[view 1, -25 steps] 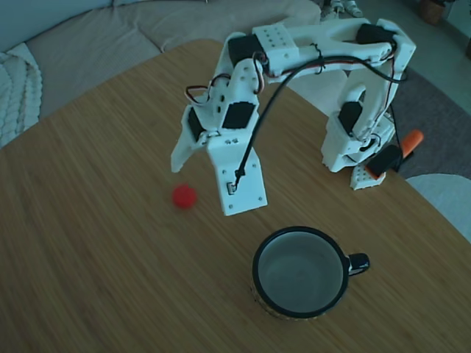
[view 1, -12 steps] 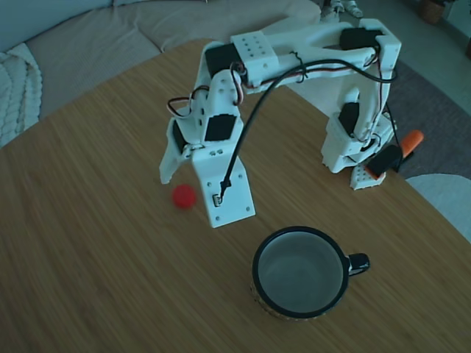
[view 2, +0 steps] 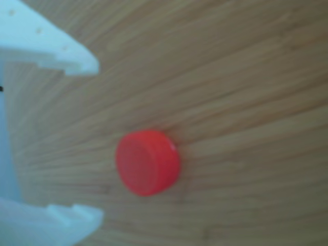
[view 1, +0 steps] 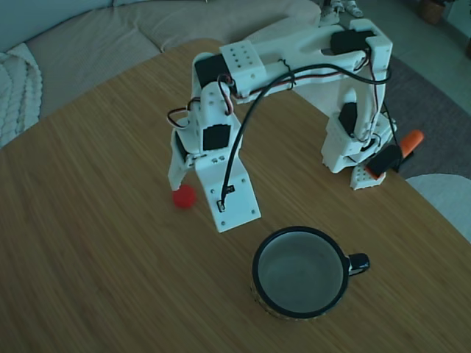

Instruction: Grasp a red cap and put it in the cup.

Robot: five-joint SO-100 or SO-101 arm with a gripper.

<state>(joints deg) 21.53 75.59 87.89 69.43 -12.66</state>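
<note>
- The red cap (view 1: pixel 184 196) lies flat on the table (view 1: pixel 88 243), near its middle and well apart from the cup (view 1: pixel 300 272), which stands empty toward the near edge.
- The gripper (view 2: pixel 97 141) is spread wide with nothing between its fingers; the cap sits just ahead of the gap.
- Judged from this, nothing is done yet: closing, lifting, carrying and dropping all remain.
- The other view shows the open fingers bracketing the cap; the fixed view alone shows the cup and the arm.

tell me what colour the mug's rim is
Glossy black, clearest in the fixed view on the mug.
</note>
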